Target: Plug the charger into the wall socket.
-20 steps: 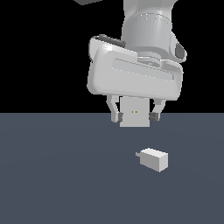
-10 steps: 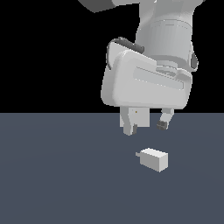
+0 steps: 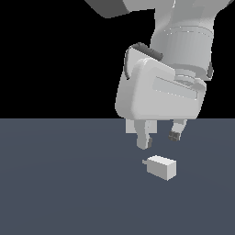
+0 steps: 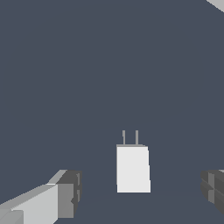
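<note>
The charger (image 3: 160, 167) is a small white block lying flat on the dark grey floor, its short prongs pointing toward the exterior view's left. The wrist view shows the charger (image 4: 133, 169) with two thin prongs at one end. My gripper (image 3: 159, 139) hangs just above the charger, open, with nothing between its fingers. In the wrist view the gripper (image 4: 142, 197) straddles the block from above, one fingertip (image 4: 69, 192) on each side and well apart from it. The wall socket is mostly hidden behind the arm in the exterior view.
The flat dark grey floor (image 3: 55, 183) runs all around the charger. A pale grey corner (image 4: 217, 3) shows at the edge of the wrist view.
The arm has swung toward the exterior view's right and come down closer to the charger. The fingers have stayed open. The plate seen between them one second ago is now mostly covered.
</note>
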Motion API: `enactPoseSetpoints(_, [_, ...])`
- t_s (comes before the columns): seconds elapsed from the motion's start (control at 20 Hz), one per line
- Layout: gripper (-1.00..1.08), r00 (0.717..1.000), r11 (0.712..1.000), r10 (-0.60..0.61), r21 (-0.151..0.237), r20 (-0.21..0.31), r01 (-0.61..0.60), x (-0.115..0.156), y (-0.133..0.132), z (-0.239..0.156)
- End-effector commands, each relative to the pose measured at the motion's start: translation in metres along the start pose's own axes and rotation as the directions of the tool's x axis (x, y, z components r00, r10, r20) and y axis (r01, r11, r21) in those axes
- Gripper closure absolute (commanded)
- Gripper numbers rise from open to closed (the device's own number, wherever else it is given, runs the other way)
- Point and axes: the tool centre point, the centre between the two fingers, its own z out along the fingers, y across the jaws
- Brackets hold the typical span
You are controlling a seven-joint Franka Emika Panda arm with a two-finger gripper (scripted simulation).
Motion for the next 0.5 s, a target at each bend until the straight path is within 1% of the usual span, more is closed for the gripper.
enactPoseSetpoints(0.0, [-0.92, 1.000, 1.000, -0.007, 0.001, -0.002, 0.007, -0.0006, 0.0004, 0.0007])
enactPoseSetpoints(0.45, [-0.92, 1.000, 1.000, -0.002, 0.000, 0.000, 0.002, 0.0001, 0.0001, 0.0005])
